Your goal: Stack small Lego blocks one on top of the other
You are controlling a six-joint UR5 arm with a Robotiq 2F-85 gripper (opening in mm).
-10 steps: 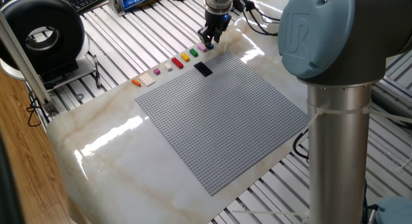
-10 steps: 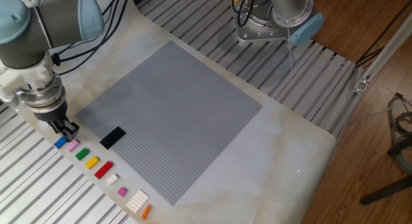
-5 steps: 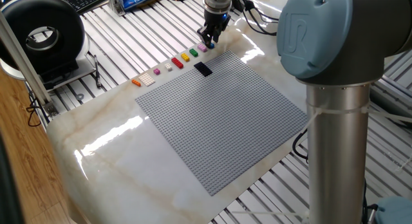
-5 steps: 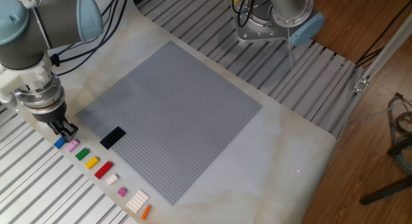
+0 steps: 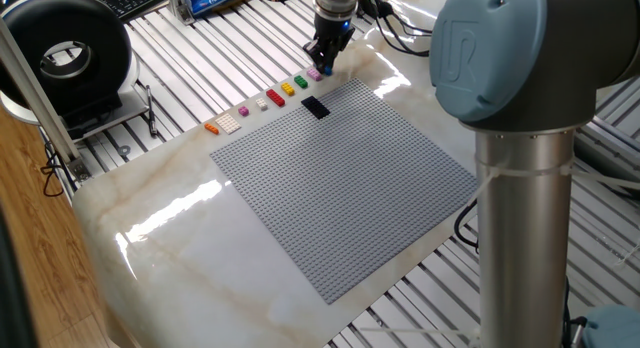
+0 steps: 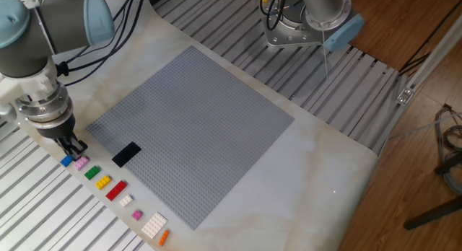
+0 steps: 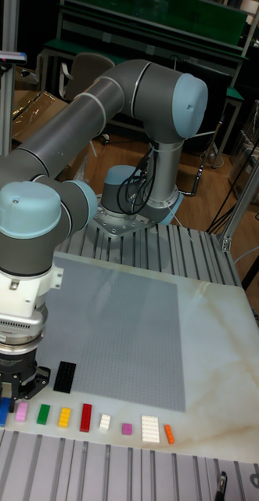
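Over the tiny blue plastic Lego brick [image 7: 4,411], row's left end
My gripper [image 7: 16,389] jaws look narrow; the brick is light, stiff, slick, so I pinch its flat sides

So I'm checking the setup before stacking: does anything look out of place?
Only the black brick: it lies on the grey baseplate, while the other bricks sit in a tidy row on the table beside it.

Nine small plastic studded bricks lay in one row along the lower edge of the tall fixed view: one blue [image 7: 5,410], two pink [image 7: 21,412] [image 7: 127,428], one green [image 7: 43,414], one yellow [image 7: 64,416], one red [image 7: 85,417], two white [image 7: 105,422] [image 7: 150,429] and one orange [image 7: 170,434]. One flat black plate [image 7: 65,376] sat on the single large grey studded baseplate [image 7: 129,329].
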